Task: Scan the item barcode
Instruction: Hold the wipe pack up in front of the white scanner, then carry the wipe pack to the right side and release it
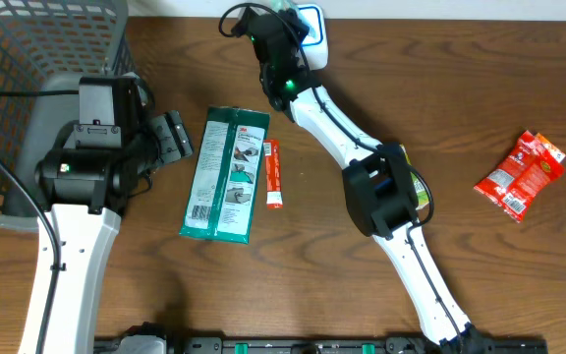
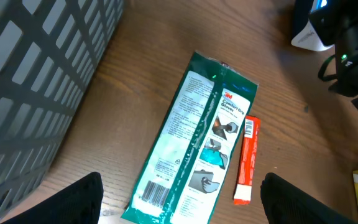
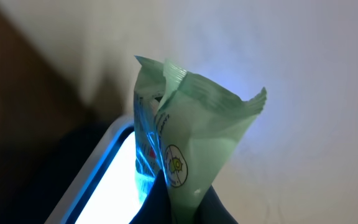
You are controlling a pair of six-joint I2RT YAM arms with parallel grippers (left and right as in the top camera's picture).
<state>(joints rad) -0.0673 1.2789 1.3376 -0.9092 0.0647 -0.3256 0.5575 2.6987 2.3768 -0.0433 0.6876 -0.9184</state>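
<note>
My right gripper is shut on a pale green packet, pinching its lower end. It holds the packet upright right beside the lit face of the white scanner, whose blue light falls on the packet's left side. Any barcode on the packet is hidden from me. My left gripper stands open and empty, hovering by the far end of a green glove package that lies flat with its barcode facing up.
An orange-red stick pack lies just right of the glove package. A red snack packet sits at the right. A grey mesh basket fills the far left. A yellow-green item peeks from under the right arm.
</note>
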